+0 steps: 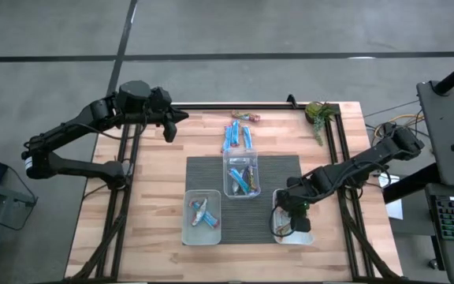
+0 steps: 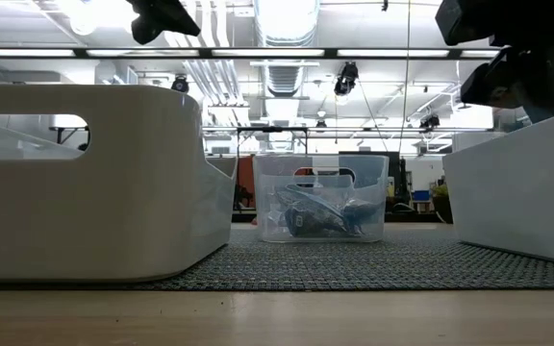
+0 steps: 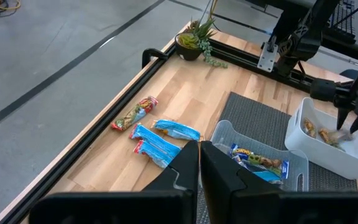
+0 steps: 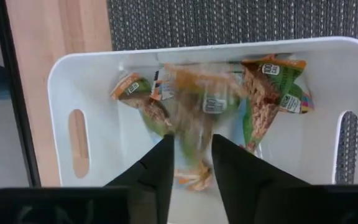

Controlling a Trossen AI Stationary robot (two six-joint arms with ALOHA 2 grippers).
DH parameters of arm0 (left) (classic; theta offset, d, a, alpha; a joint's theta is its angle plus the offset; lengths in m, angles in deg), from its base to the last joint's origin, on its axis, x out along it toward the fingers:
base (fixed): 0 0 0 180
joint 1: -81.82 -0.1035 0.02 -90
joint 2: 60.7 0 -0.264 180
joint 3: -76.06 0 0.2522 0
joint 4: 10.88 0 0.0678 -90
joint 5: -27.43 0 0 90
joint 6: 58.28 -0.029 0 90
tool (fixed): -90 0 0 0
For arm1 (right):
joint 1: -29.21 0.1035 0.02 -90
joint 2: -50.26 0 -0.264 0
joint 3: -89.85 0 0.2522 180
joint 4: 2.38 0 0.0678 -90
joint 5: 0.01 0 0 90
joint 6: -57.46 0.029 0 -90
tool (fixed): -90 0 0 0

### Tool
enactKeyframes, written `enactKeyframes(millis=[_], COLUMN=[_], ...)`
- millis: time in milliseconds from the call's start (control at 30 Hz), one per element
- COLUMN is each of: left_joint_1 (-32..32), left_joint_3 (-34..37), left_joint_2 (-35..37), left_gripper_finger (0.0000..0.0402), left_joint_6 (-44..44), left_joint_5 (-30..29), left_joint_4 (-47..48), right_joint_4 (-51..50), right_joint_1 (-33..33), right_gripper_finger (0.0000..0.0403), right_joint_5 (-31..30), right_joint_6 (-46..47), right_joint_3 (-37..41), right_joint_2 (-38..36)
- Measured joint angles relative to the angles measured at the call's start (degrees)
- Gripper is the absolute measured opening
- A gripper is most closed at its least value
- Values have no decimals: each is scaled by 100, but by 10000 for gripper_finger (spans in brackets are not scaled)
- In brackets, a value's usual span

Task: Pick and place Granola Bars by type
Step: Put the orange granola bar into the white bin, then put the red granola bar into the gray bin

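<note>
Overhead, right jaws [image 1: 292, 207] hang over the white tub [image 1: 306, 234] on the grey ribbed mat [image 1: 282, 170], fingers parted around a blurred orange-green granola bar [image 4: 194, 134]; like bars lie beneath. Left jaws [image 1: 170, 126], pressed together and holding nothing, sit at the far bench [image 1: 156, 173] edge. Blue bars [image 1: 237, 138] lie loose on the pale wood ahead of them, others in one clear tub and one opaque pale grey tub. Room: grey floor, ceiling lights, ducts.
</note>
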Motion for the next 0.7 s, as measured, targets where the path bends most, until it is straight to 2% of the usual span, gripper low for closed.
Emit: enactKeyframes(millis=[200,367,467,633,700], left_joint_1=[-1,0,0,0,0], left_joint_3=[0,0,0,0,0], left_joint_2=[0,0,0,0,0], left_gripper_finger=[0,0,0,0,0], left_joint_6=[2,2,4,-3,-7], left_joint_5=[0,0,-2,-2,-2], left_joint_4=[-2,-2,-2,-2,-2], right_joint_4=[6,20,21,-31,-36], right_joint_1=[0,0,0,-11,-15], right_gripper_finger=[138,141,113,30,16], right_joint_5=[9,-91,-246,-484,-572], right_joint_6=[2,-13,-111,-287,-311], right_joint_3=[0,-18,-129,-332,-384], right_joint_2=[-1,-2,-35,-138,-209])
